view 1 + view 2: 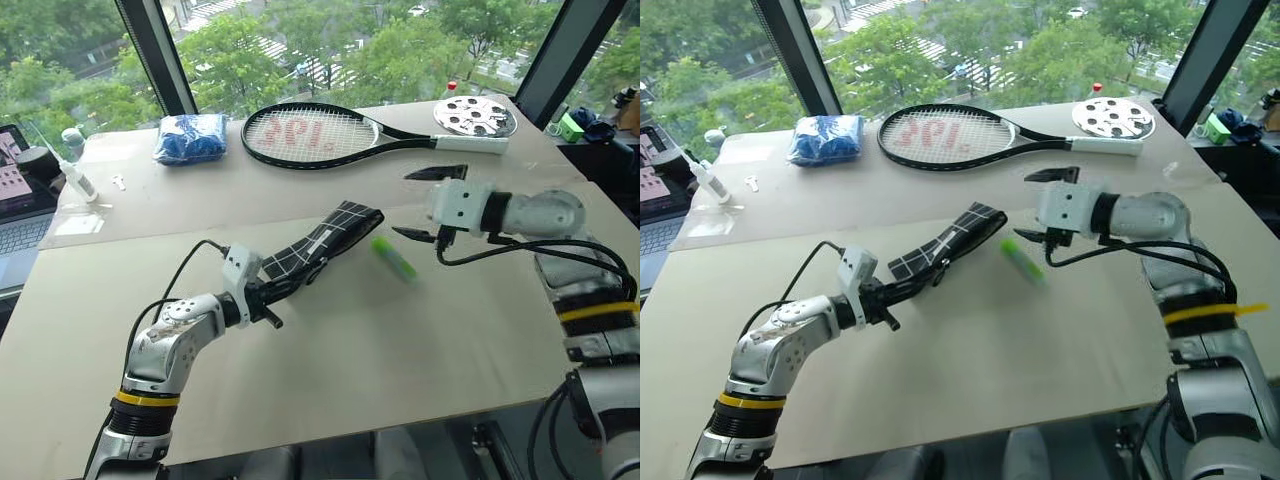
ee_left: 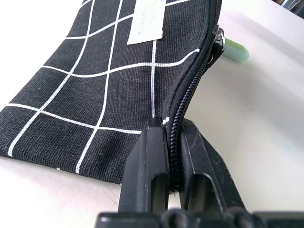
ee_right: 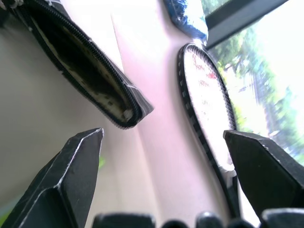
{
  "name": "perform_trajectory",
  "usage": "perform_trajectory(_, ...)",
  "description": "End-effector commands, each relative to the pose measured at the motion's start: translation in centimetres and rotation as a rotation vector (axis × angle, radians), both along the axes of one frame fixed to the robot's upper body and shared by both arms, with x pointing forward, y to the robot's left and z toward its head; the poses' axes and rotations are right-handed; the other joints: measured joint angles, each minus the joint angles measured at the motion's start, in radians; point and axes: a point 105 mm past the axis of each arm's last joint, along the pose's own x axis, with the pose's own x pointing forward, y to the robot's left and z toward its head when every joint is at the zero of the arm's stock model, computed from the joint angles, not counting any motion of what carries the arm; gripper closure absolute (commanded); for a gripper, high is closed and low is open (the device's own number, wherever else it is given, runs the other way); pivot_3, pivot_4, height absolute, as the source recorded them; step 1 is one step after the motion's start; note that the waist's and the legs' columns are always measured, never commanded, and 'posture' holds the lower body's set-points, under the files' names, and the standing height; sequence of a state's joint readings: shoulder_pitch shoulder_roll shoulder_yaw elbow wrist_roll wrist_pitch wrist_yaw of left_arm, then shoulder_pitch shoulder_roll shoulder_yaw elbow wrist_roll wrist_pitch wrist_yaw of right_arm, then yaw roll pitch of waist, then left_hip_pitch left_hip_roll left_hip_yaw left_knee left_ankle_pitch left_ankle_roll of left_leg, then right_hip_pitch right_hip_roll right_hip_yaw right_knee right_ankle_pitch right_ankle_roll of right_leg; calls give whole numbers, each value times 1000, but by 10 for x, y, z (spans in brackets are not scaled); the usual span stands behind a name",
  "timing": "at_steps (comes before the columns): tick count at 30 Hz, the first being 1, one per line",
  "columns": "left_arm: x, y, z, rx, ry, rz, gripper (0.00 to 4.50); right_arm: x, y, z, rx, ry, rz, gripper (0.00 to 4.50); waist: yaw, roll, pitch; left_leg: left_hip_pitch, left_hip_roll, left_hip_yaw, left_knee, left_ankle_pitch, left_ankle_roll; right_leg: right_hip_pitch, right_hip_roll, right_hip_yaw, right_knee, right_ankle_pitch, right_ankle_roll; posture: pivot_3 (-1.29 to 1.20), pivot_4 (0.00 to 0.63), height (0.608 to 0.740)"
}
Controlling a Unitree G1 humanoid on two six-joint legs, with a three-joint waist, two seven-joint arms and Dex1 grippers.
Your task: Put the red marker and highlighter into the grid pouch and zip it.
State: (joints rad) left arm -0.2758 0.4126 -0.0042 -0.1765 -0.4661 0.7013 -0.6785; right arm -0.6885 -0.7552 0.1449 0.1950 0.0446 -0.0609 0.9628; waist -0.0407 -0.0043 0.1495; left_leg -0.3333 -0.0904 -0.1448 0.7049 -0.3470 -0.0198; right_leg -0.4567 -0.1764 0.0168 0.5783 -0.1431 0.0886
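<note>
One black white-gridded pouch (image 1: 318, 243), unzipped

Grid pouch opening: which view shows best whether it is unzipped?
The right wrist view: it looks into the grid pouch, whose mouth gapes between the zipper edges. The left wrist view shows its side and label, with the left gripper shut on the zipper edge. The eye views show it held up, tilted, beside the highlighter.

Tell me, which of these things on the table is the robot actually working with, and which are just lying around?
In use:
- grid pouch, unzipped, clamped at one edge by the left gripper
- highlighter, on the table beside the pouch
- right gripper, open above the highlighter

Lying about:
- tennis racket
- blue bundle
- perforated disc
- laptop
</note>
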Motion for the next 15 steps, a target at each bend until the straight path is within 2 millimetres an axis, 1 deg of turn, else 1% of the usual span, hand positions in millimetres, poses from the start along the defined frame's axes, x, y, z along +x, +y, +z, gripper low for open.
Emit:
perform_trajectory(1,-2,-1,10,-5,-35,-11,4500,-20,3,-13,161,202,-69,21,4,0,0,0,0,0,0,0,0,0,0,0,0,0,0,0,150,740)
perform_trajectory(2,-2,-1,10,-4,-34,-11,4500,-24,3,-21,179,248,-96,21,7,0,0,0,0,0,0,0,0,0,0,0,1,0,0,0,150,740)
perform_trajectory(4,-2,-1,10,-2,-34,-13,4500,-29,4,-29,217,319,-139,21,9,0,0,0,-1,0,1,0,0,0,0,0,1,0,0,0,150,740)
perform_trajectory(6,-1,-2,10,-2,-34,-16,4500,-29,4,-42,246,391,-211,21,9,0,0,-1,-1,0,2,0,0,0,0,0,0,2,0,0,150,740)
perform_trajectory(9,-1,-3,10,-2,-34,-23,4500,-19,-2,-60,239,433,-336,21,17,0,0,-1,0,1,4,0,0,0,0,0,1,2,0,0,150,740)
perform_trajectory(15,-1,-3,10,-2,-35,-26,4500,-4,-12,-71,251,464,-470,21,26,0,0,-2,-1,1,6,0,0,0,0,0,1,3,0,0,150,740)
